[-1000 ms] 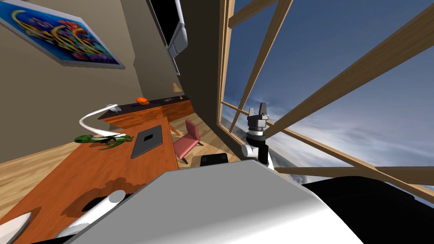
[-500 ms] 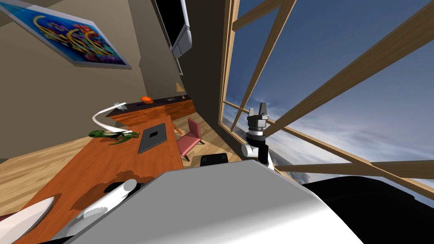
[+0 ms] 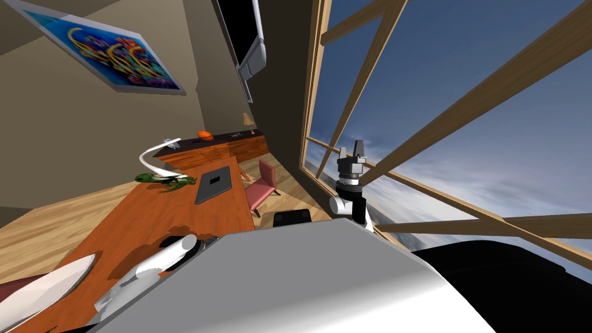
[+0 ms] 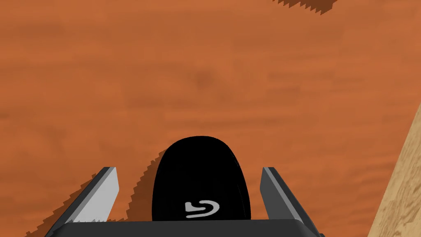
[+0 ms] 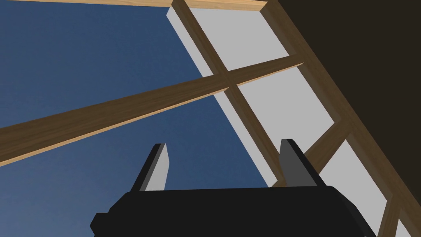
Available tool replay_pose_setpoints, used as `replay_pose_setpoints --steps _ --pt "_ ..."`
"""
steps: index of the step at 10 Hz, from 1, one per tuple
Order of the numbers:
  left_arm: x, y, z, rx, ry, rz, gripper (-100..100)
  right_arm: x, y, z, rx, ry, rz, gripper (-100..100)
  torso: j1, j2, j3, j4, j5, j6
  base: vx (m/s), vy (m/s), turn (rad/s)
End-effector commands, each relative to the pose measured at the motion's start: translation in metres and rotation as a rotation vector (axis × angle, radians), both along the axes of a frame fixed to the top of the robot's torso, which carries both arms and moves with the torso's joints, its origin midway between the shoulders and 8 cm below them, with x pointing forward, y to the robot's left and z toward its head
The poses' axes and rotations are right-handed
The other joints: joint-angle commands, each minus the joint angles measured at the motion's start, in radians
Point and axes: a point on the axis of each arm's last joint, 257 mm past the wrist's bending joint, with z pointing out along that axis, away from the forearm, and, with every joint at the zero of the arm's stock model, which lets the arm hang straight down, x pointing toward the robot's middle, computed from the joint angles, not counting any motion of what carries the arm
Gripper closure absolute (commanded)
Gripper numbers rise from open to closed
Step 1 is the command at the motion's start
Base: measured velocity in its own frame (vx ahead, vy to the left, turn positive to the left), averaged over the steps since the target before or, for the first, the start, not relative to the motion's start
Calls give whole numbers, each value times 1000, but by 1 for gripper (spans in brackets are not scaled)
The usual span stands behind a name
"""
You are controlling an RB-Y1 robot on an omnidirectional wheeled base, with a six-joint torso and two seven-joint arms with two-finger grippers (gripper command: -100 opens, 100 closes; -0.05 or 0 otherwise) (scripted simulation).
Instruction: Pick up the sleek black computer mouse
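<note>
- My left claw (image 4: 188, 169) is spread wide, and the mouse (image 4: 200, 181) sits between its fingers (image 4: 105, 189). There is a gap on each side, and neither finger touches it.
- The mouse lies flat on the desk (image 4: 205, 61), which is orange-brown wood. The desk's edge is near, with pale floor (image 4: 405, 193) showing past it beyond one finger.
- Its long axis runs along my fingers. The end with the light logo (image 4: 200, 208) is nearest my claw's body.
- I judge it light and stiff, a hard shell that will not give under pressure, so a moderate squeeze should do.
- The black domed top looks smooth and probably slippery. If I pinch high on the curve, it may squirt out forward or upward.
- The best hold is low on the two long flanks, around mid-length, where the sides are straightest and most nearly parallel.
- I cannot tell how close my fingertips are to the desk. They should be down near it before I close, so the blades meet the flanks rather than the dome.
- It sits slightly nearer one finger, so centring first would stop it sliding as I close.
- My right claw (image 3: 354, 151) is raised beside the window, also spread and holding nothing.
</note>
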Motion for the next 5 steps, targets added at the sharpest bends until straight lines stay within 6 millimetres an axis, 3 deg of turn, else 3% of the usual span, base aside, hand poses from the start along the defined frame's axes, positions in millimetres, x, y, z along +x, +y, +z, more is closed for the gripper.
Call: replay_pose_setpoints --steps 1,3,4,5 --pt "9 0 4 24 1 5 -100 0 0 0 0 0 0 0 0 0 0 0 0 0 -62 42 26" --pt "7 1 4 27 5 3 -100 0 0 0 0 0 0 0 -1 -1 -1 0 0 0 -12 8 -11" --pt "7 2 4 29 6 5 100 0 0 0 0 0 0 0 -2 -3 -1 -1 0 0 -4 -2 14" --pt "5 0 3 25 11 6 100 0 0 0 0 0 0 0 -1 -4 -2 0 0 2 -3 -5 0"
